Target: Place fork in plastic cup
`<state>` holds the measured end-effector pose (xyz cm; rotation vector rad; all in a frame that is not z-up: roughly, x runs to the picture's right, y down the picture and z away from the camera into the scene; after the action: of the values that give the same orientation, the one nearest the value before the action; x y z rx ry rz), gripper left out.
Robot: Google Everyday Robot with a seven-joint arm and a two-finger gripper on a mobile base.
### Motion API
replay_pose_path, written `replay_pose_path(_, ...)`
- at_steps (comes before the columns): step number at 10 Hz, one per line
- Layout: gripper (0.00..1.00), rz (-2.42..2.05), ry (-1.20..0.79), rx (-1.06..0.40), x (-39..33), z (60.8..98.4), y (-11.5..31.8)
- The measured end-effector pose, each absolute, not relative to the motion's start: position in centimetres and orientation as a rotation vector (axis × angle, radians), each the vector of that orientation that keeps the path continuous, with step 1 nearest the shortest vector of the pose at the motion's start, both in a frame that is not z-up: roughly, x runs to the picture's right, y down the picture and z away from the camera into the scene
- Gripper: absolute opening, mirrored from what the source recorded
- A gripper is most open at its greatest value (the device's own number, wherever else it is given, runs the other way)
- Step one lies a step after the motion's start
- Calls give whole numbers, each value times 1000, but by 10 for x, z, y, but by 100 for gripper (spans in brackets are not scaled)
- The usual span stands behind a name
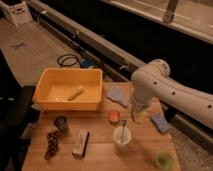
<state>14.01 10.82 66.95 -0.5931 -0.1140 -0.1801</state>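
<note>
At far left on the wooden table (pixel 100 157), a yellow bin (pixel 67 103), with a dark grey cup (pixel 61 122) just in front; further right, a white cup (pixel 122 138) with the fork (pixel 123 126) standing upright inside; just right of the fork's upper end, the gripper (pixel 138 116), high over the tabletop beneath the white arm (pixel 150 82), impossible to tell how far open or holding what; at the front right corner, the plastic cup (pixel 164 160), well apart from the fork
</note>
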Motion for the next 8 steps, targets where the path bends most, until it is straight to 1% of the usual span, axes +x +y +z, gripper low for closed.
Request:
replay_pose_path(3,65,-177,-120,-589,140,670,108)
replay_pose_path(8,65,-216,-182,-629,113,691,126)
